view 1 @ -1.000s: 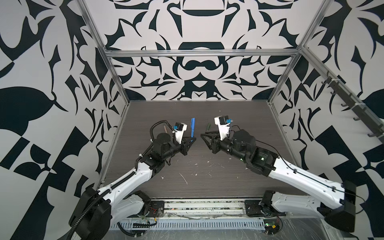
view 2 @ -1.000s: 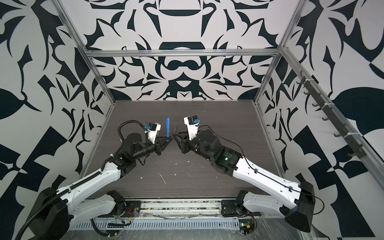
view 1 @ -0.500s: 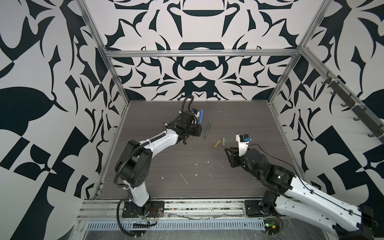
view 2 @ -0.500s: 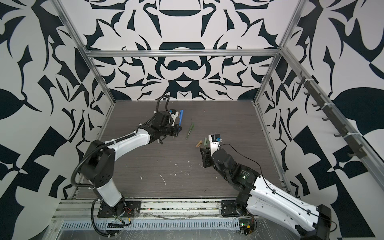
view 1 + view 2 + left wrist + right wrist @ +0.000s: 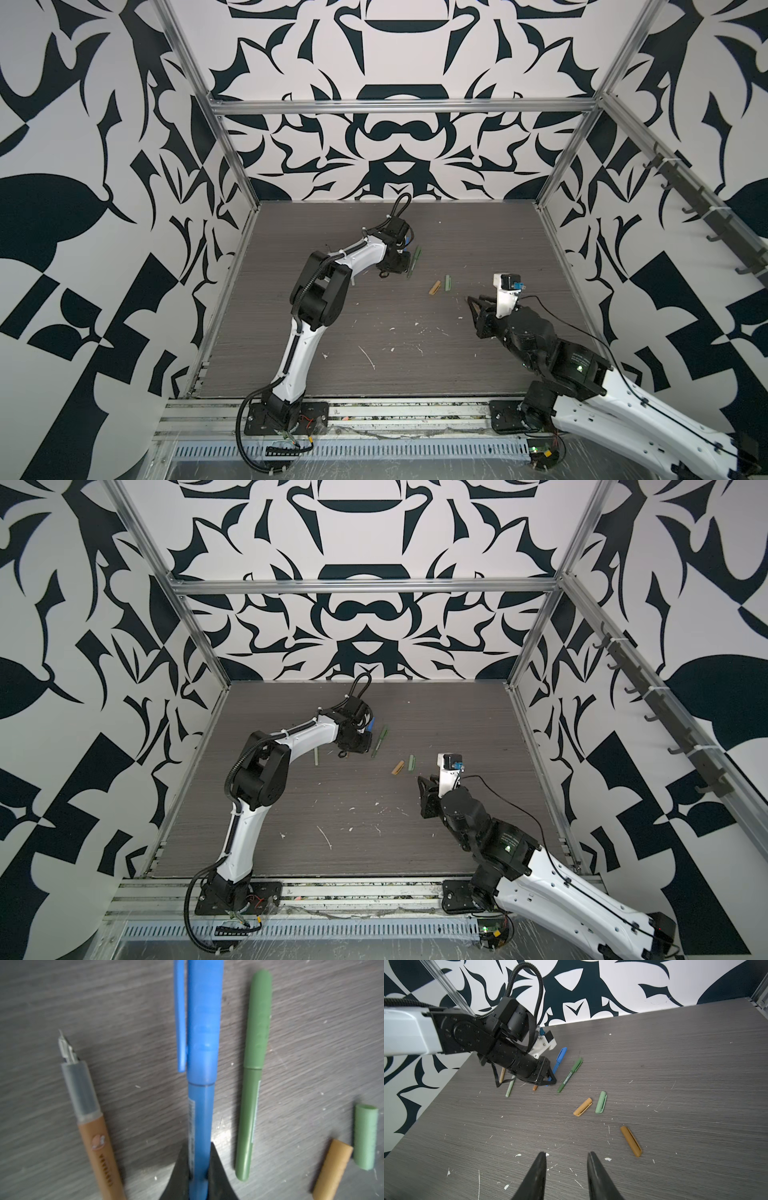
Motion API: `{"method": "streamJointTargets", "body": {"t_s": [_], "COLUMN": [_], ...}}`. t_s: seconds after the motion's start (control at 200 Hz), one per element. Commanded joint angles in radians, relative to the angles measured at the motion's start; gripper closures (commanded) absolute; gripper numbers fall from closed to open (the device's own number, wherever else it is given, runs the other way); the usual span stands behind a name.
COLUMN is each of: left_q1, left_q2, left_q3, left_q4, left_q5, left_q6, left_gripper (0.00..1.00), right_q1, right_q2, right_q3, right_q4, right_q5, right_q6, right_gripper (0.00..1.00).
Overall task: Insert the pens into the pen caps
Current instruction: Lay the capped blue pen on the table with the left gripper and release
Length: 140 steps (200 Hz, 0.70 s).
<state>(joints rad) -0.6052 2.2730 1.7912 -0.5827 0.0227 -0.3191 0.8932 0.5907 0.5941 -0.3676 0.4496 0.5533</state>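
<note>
Left hand (image 5: 198, 1147): we see its two black fingers closed tight on the barrel of the blue plastic pen (image 5: 201, 1064), close to the back end.
Blue plastic pen: it has its blue clip cap on and points away from the left hand. We cannot tell if it touches the dark grey wood-grain bench (image 5: 675, 1076).
Place: the far part of the bench, near the middle in both top views.
Dark green plastic pen (image 5: 253, 1084): capped, it lies flat just beside the blue plastic pen, almost parallel, not touching it.
Orange-brown pen (image 5: 97, 1136): on the other side of the blue one, without cap, its grey grip and metal nib bare.
Pale green pen (image 5: 510, 1088) and tan pen (image 5: 502, 1075): they are partly hidden under the left arm.
Light tan cap (image 5: 582, 1107) and pale green cap (image 5: 601, 1102): they lie side by side between the two hands.
Darker orange-brown cap (image 5: 631, 1141): it lies alone, near the right hand (image 5: 566, 1155).
Right hand: its fingers stand partly apart over the bench, and we see nothing between them.
</note>
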Motion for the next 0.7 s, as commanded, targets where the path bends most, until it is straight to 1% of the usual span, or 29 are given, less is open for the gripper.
{"method": "streamJointTargets", "body": {"t_s": [0.0,0.105,0.245,0.45,0.585,0.695], "left_q1": [-0.001,-0.002,-0.003,-0.003,-0.003,-0.003], "left_q2": [0.051,0.078,0.082,0.080,0.084,0.086], "left_q3": [0.068,0.100,0.115,0.141,0.148,0.151], "left_q4": [-0.130,-0.166,-0.188,-0.232,-0.242,-0.242], "left_q5": [-0.022,-0.023,-0.010,-0.020,0.019,0.018], "left_q6": [-0.014,-0.019,-0.016,-0.002,0.005,0.005], "left_gripper": [0.92,0.91,0.87,0.83,0.80,0.80], "right_q1": [-0.003,-0.004,-0.004,-0.004,-0.004,-0.005], "right_q2": [0.001,0.000,-0.001,-0.002,0.009,0.022], "right_q3": [-0.004,-0.011,-0.014,-0.015,-0.013,-0.012], "right_q4": [0.021,0.026,0.025,0.037,0.047,0.056], "right_q5": [0.019,0.016,0.012,0.000,-0.011,-0.018], "right_q6": [-0.007,-0.006,-0.001,0.005,0.007,0.007], "right_gripper": [0.64,0.64,0.64,0.64,0.64,0.64]}}
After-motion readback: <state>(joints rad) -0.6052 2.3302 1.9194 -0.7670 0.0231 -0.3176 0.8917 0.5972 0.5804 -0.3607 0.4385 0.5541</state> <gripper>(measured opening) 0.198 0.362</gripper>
